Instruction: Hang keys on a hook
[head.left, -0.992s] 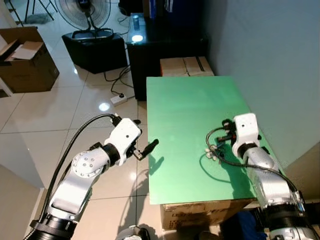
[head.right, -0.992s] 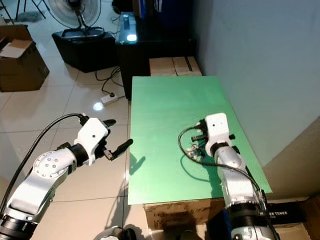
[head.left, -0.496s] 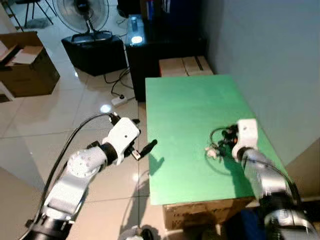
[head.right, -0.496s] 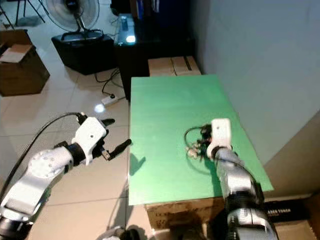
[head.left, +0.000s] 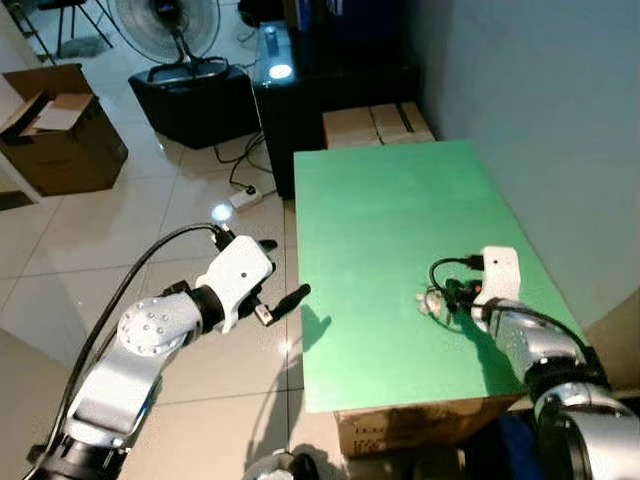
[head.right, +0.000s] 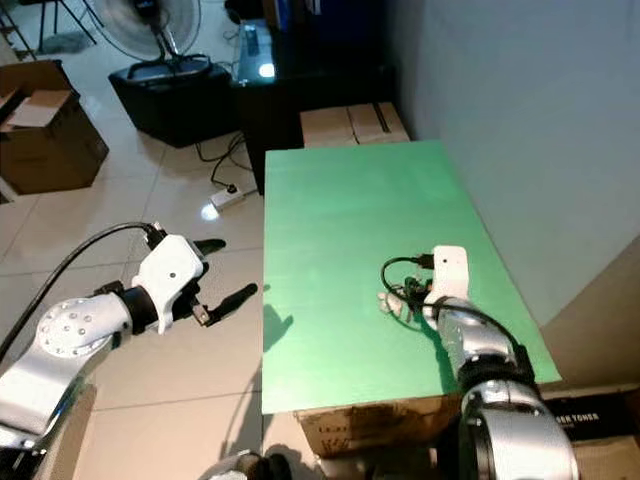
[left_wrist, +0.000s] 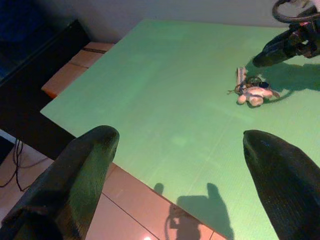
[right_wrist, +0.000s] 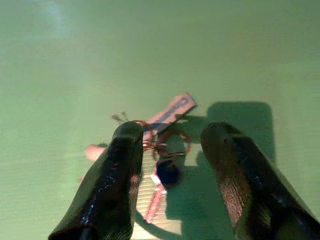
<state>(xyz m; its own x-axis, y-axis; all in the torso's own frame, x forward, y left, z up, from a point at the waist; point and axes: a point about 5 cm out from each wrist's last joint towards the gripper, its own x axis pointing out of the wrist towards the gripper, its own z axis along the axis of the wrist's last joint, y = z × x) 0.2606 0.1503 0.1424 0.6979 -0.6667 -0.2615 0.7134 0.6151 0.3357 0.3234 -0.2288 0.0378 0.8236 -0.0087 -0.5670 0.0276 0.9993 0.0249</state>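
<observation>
The keys (left_wrist: 251, 91), a small bunch with a pale charm, lie on the green table (head.left: 380, 230) toward its near right side. The right gripper (right_wrist: 170, 165) is low over them with its fingers parted, one on each side of the ring, though contact is hard to judge. The left gripper (head.left: 285, 300) hangs spread wide off the table's left edge, above the tiled floor (head.left: 120, 230).

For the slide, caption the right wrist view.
Right gripper poised with open fingers over the keys lying on the green table.
</observation>
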